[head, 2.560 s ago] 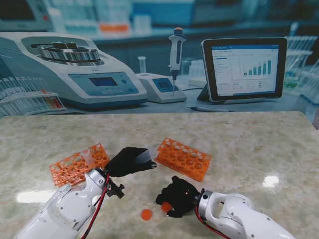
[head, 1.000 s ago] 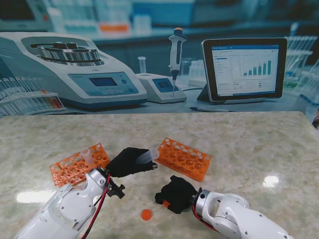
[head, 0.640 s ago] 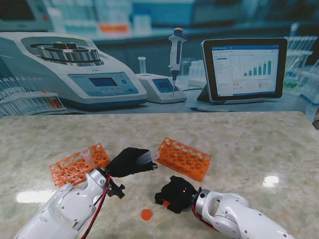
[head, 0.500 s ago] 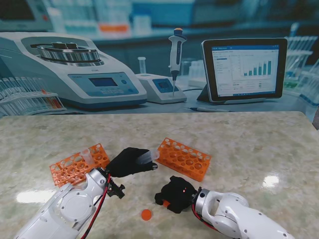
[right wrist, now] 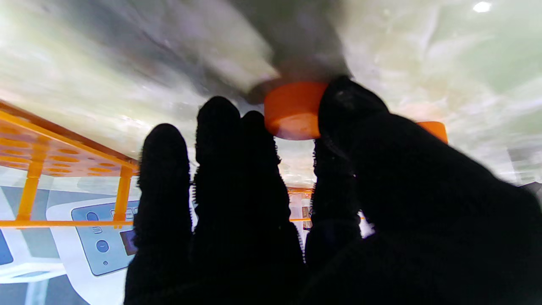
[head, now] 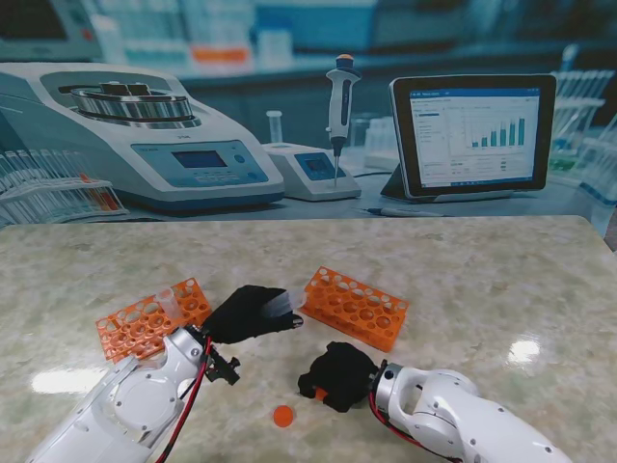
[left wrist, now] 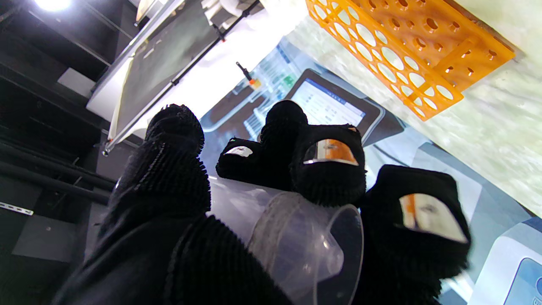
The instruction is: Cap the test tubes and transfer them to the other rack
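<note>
1. The clear test tube [head: 281, 304] sits in the left hand [head: 249, 313], fingers wrapped round it, a bit left of centre in the stand view. In the left wrist view the tube's [left wrist: 296, 245] conical bottom, inside its clear skirt, faces the camera.
2. The right hand [head: 337, 376] is low in the frame, right of centre, fingers curled on an orange cap [head: 319, 394]. The right wrist view shows that cap [right wrist: 292, 111] pressed between thumb and fingertips, right at the table top. I can't tell for sure whether it's lifted or still touching.
3. A second orange cap [head: 282, 416] lies loose on the table near the bottom edge, just left of the right hand.
4. Two orange racks: one [head: 355, 307] just right of the tube, another [head: 152, 318] at the left with a tube [head: 168, 301] standing in it.
5. Hard to see: the right palm hides most of its cap in the stand view, and the right wrist view is blurry up close.
6. The surface is a pale marbled table [head: 482, 280]. Behind it there's a lab backdrop with a centrifuge [head: 135, 135], a pipette [head: 339, 111] and a tablet [head: 472, 130] showing charts.
</note>
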